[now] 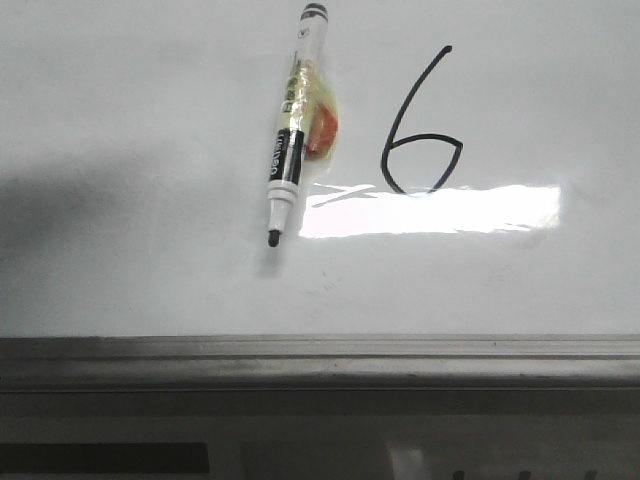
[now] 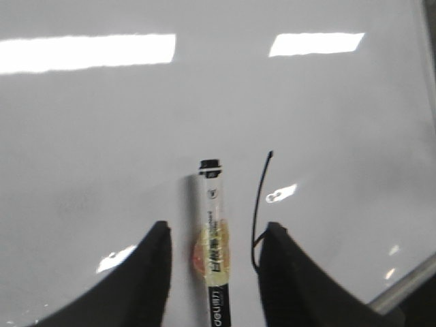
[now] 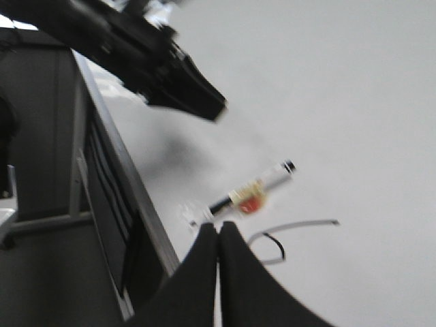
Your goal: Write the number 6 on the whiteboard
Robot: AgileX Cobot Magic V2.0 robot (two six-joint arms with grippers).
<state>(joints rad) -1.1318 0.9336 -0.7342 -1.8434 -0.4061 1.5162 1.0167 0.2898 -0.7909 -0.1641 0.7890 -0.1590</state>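
Black number 6 [image 2: 257, 204] beside the wide-spread left gripper [image 2: 214, 235], past the pressed-together right gripper [image 3: 219, 231].

The whiteboard [image 1: 130, 110] under me is glossy white-grey with a bright white glare band and a grey metal strip. My number 6 [image 1: 420, 125] is thin and black. The marker [image 1: 292, 130] is white and black, with yellow and orange-red tape. My fingers [image 2: 129, 286] are black.

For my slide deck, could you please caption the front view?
Finished number 6 on the whiteboard, uncapped marker lying just left of it.
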